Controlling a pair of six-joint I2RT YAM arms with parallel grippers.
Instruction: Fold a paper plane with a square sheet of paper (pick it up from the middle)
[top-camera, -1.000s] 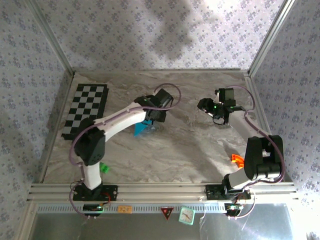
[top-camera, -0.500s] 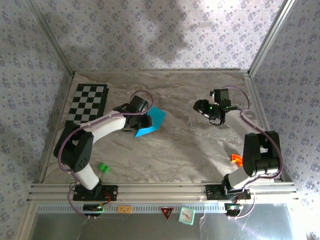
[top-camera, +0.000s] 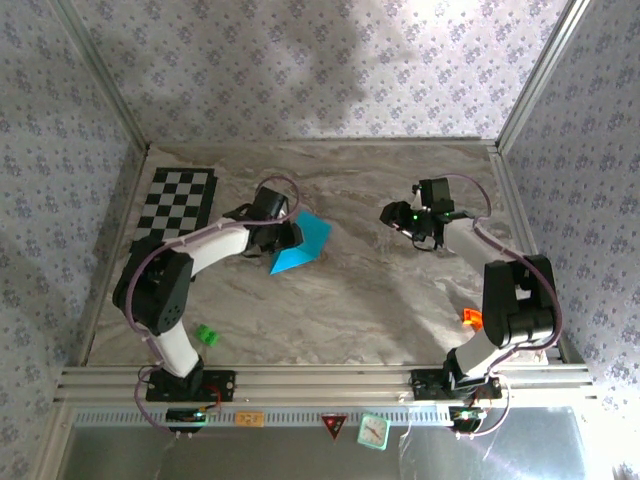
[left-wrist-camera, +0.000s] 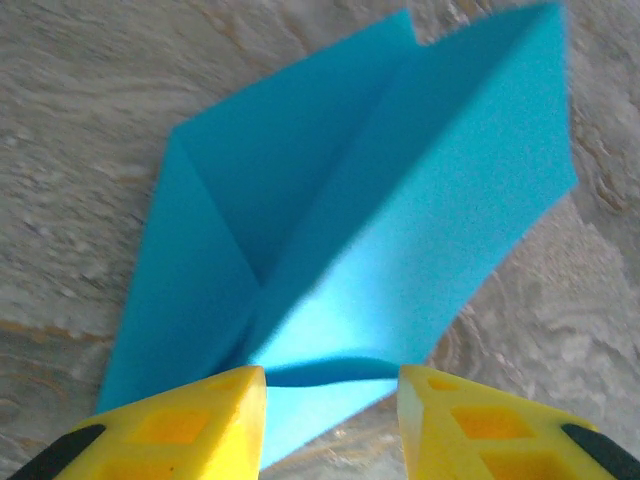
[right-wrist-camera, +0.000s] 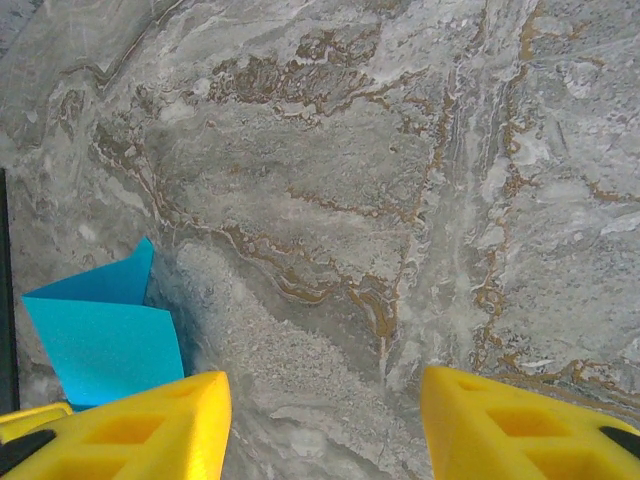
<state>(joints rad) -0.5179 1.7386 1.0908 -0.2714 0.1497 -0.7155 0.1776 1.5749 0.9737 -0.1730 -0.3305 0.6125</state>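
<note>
Left pincer (left-wrist-camera: 330, 388) is straddling the near edge of the thin bright cyan-blue sheet of paper (left-wrist-camera: 400, 230). Its yellow fingers (left-wrist-camera: 200, 425) are standing partly apart with the paper bowing between them, and whether they are actually nipping it cannot be told. The sheet is lying left of centre on the grey marbled worktop (top-camera: 380, 290), to the right of the black-and-white checkerboard mat (top-camera: 175, 210). It is already showing a centre crease and a triangular flap turned in on one side.

Right pincer (right-wrist-camera: 320, 400) is hovering well apart to the right, partly open over bare stone and carrying nothing.

Folding appears to be at an early-to-middle stage, with a nose forming but no narrow dart yet. The next move is likely calling for the matching flap on the other side, with the idle arm coming across to pin the sheet during creasing.

The paper's near tip is running off the bottom of the left wrist view. From above, the left arm is covering its left edge, so whether the sheet is resting flat or being lifted is hard to make out.
</note>
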